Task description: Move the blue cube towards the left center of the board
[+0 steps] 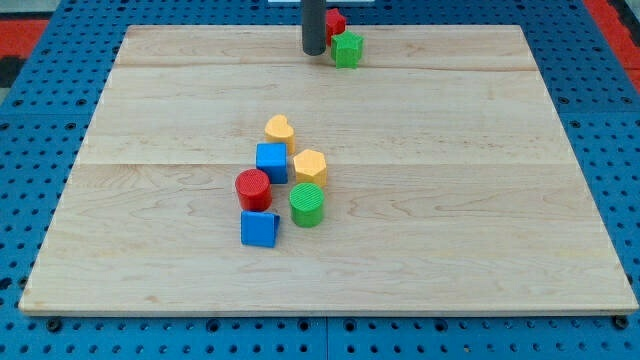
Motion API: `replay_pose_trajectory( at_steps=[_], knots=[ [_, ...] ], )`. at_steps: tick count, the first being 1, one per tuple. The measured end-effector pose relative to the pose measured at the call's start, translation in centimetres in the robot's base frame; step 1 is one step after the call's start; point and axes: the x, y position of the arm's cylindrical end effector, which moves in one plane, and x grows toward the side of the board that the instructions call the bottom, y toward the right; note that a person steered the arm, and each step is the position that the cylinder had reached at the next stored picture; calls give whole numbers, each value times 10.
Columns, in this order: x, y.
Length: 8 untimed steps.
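blue cube mid-board | wooden board on blue pegboard | tool: rod only, my tip holds nothing

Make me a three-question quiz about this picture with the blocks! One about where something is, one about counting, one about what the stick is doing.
1. Where is my tip?
A. near the view's top, beside the green block
B. at the view's bottom
C. touching the blue cube

2. How many blue blocks are there?
A. one
B. two
C. four

3. The blue cube is
A. alone
B. packed among other blocks
C. off the board

Answers:
1 A, the rod stands by the green block and a red block.
2 B, the cube and another blue block.
3 B, the yellow heart, yellow block and red cylinder crowd it.
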Motion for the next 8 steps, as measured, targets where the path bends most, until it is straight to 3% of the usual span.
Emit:
replay_pose_trajectory(
  at_steps=[2, 3, 4, 6, 7, 8],
  knots=[
    [9, -38],
    [30, 15],
    [60, 63],
    [139, 84],
    [203, 35],
    [221, 53]
  ],
)
